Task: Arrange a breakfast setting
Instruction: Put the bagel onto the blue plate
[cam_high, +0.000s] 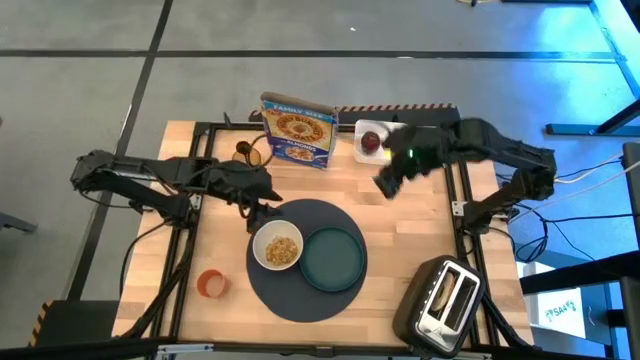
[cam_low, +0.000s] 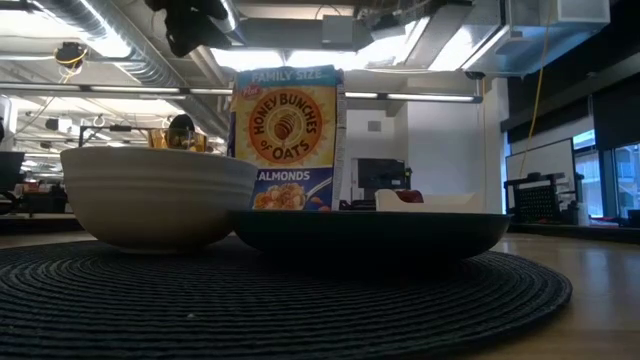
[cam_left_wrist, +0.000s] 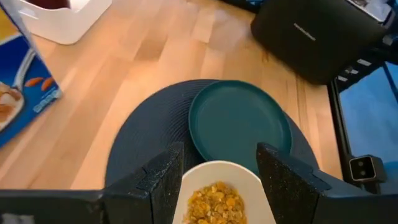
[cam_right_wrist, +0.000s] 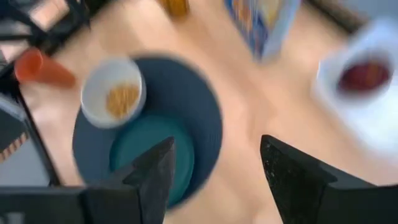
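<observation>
On the wooden table (cam_high: 400, 230), the round dark-grey placemat (cam_high: 300, 295) lies in the lower middle of the high view, carrying the white bowl (cam_high: 278, 247) with cereal on its left part and the teal plate (cam_high: 332, 257) touching it on the right. The left pincer (cam_high: 252, 215) hangs just above and to the upper left of the bowl, its fingers (cam_left_wrist: 163, 180) apart and empty, the bowl's rim showing between them in the left wrist view. The right pincer (cam_high: 388, 182) hovers over bare table in the upper right, fingers (cam_right_wrist: 158, 171) spread with nothing between them. Just above it, a small dark-red fruit (cam_high: 371, 141) sits in a white tray (cam_high: 360, 152). The small orange cup (cam_high: 211, 284) stands off the placemat at the lower left. A blue cereal box (cam_high: 298, 131) stands upright at the upper middle; an orange-brown object (cam_high: 250, 152) left of it is possibly the bagel, though it is too small to tell. The toaster (cam_high: 445, 300) sits at the lower right.
</observation>
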